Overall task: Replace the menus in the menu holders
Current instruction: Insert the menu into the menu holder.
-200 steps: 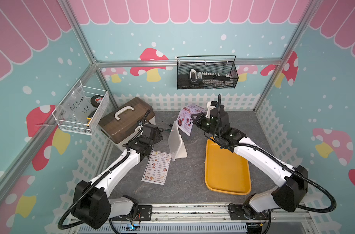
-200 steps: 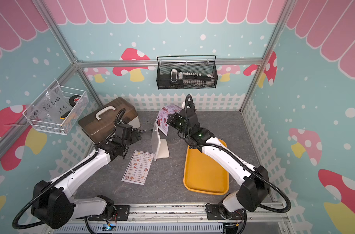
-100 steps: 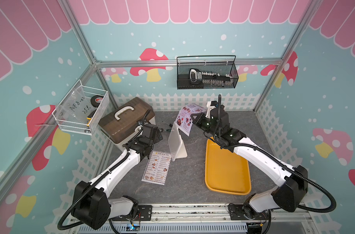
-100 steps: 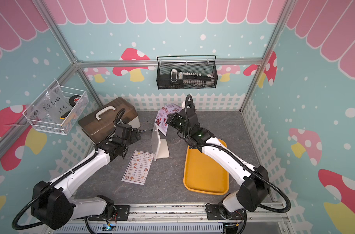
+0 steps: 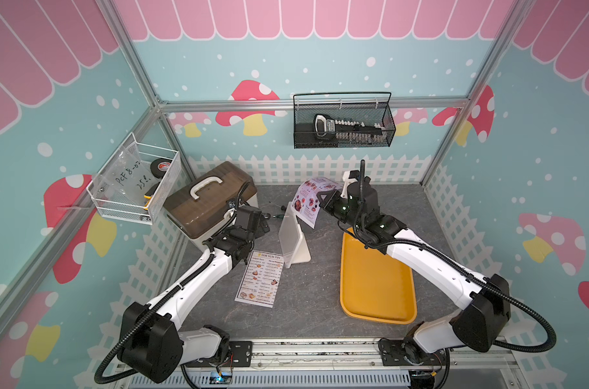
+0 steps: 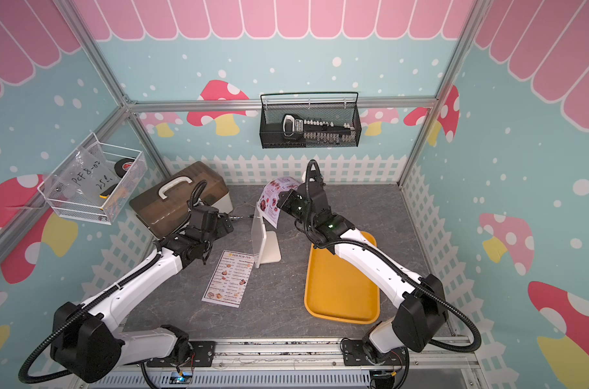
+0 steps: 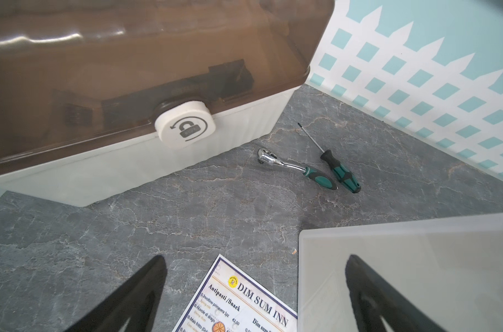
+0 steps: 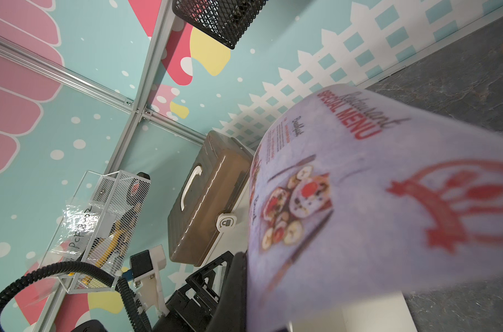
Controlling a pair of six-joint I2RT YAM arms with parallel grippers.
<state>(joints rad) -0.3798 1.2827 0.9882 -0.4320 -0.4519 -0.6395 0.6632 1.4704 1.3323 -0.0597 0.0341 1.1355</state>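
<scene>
In both top views my right gripper [image 5: 324, 199] is clamped tight on one edge of the SPECIAL MENU sheet [image 5: 306, 202], thin glossy paper that bows in the air just beside the top of the menu holder [image 5: 290, 232]. I cannot tell whether the two touch. The holder is a frosted panel with rounded corners on a flat white foot. The DIM SUM INN menu [image 5: 260, 279] lies flat on the grey veined tabletop [image 5: 303, 316], just beside that foot. My left gripper [image 5: 262, 225] stands wide apart, holding nothing. From the left wrist, its black tapered fingers [image 7: 135, 296] straddle that menu's corner. A chrome ratchet [image 7: 284, 164] and a slim screwdriver [image 7: 340, 172] lie beside a ribbed white box [image 7: 115, 161] with a smoky brown lid. From the right wrist, the curved sheet fills much of the right half of the frame, blurred.
</scene>
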